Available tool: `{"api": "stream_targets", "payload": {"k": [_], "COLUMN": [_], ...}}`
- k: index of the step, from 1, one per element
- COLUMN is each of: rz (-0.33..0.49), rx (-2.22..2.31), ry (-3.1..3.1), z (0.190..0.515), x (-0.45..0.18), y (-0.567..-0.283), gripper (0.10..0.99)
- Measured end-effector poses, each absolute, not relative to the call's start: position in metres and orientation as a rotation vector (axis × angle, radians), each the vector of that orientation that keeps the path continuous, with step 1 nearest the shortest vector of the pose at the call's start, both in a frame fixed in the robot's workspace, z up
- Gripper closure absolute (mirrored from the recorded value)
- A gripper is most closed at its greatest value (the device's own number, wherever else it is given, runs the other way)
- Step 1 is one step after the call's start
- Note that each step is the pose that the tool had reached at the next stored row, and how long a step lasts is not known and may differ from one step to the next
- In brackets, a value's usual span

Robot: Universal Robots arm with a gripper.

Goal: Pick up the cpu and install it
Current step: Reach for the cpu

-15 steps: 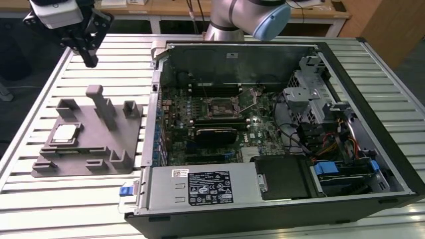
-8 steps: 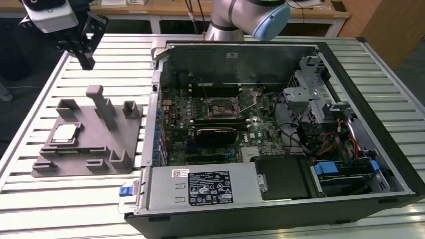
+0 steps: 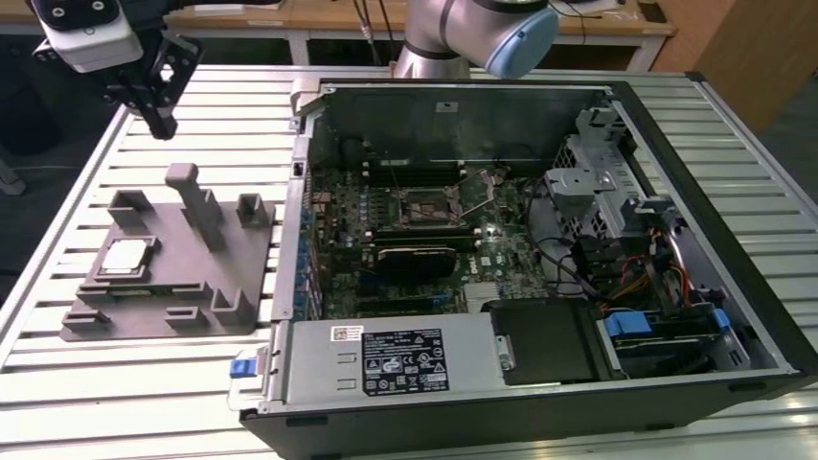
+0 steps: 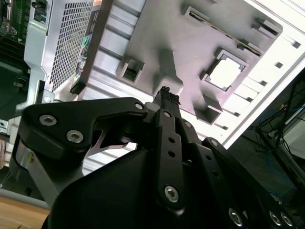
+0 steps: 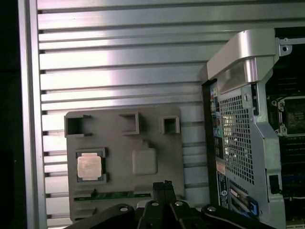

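Slatted aluminium table (image 3: 128, 402) carries two items: a grey moulded holder (image 3: 96, 321) and an open computer case (image 3: 422, 101). One grey arm (image 3: 473, 29) reaches in over the far edge of the table, and the black gripper (image 3: 161, 126) hangs in the air above the slats, touching nothing. Its fingers (image 4: 169, 143) are drawn together to a single tip, with no gap seen between them and nothing held. The cpu (image 3: 124, 257) lies flat, silver top up, seated in a square recess of the holder, below the fingertips and well apart from them. In both wrist views the closed tip of the gripper (image 5: 165, 184) (image 4: 165, 91) points down over the holder (image 5: 116, 143) (image 4: 157, 28), nearer to its raised middle block than to the cpu (image 5: 89, 167) (image 4: 224, 74), which sits off to one side of the fingers. The case stands just beside the holder, on the opposite side of the fingers from the cpu, toward the exterior view's right. Inside it, on the green board, the square metal-framed socket (image 3: 428, 203) is well apart from the fingers, with a black heatsink block (image 3: 412, 259) next to it. Part of the socket (image 5: 290, 114) also shows in the first wrist view, past the perforated case wall.
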State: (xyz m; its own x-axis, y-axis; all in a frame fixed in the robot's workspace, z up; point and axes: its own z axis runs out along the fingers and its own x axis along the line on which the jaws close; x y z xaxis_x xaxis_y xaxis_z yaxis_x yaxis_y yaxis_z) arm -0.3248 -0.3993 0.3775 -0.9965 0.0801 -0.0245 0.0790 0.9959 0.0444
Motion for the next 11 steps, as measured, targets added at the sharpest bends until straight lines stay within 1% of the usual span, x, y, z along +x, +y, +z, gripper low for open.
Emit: {"api": "stream_targets", "payload": {"k": [11], "rz": [0.068], "rx": [0.125], "ry": [3.112], "z": [0.3707], "x": [-0.333], "y": [-0.3994], "gripper": [0.98]}}
